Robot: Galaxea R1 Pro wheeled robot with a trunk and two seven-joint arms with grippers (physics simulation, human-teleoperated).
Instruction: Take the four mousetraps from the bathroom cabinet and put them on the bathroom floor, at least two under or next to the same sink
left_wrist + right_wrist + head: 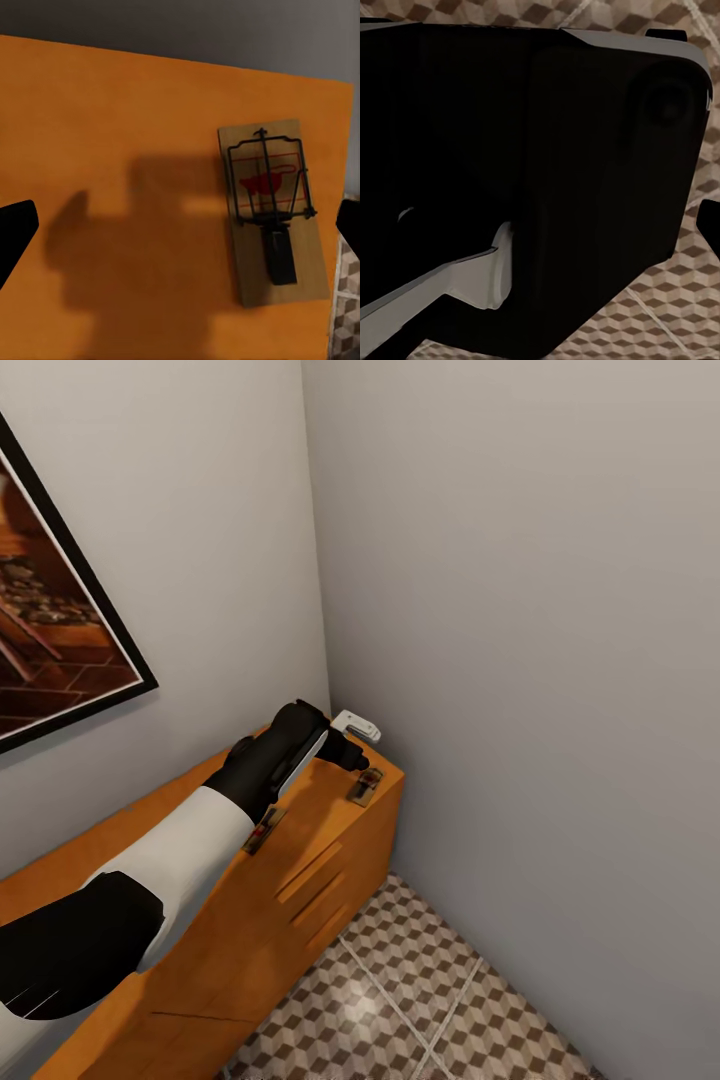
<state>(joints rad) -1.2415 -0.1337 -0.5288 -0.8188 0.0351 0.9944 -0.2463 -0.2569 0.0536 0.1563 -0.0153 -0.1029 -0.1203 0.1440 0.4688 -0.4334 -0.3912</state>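
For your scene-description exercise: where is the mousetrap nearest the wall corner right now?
In the head view, that mousetrap lies flat on top of the cabinet, near its right end by the wall corner, just beyond the left gripper.

Two mousetraps (365, 785) (264, 830) on cabinet (300, 880) top, well apart.

Soft, even light fills the head view; the walls (520, 610) are flat grey without glare. A pale sheen lies on the floor (365, 1000) at the lower middle. In the left wrist view a soft-edged shadow (142, 240) darkens the cabinet (90, 112) at centre. All renders are sharp.
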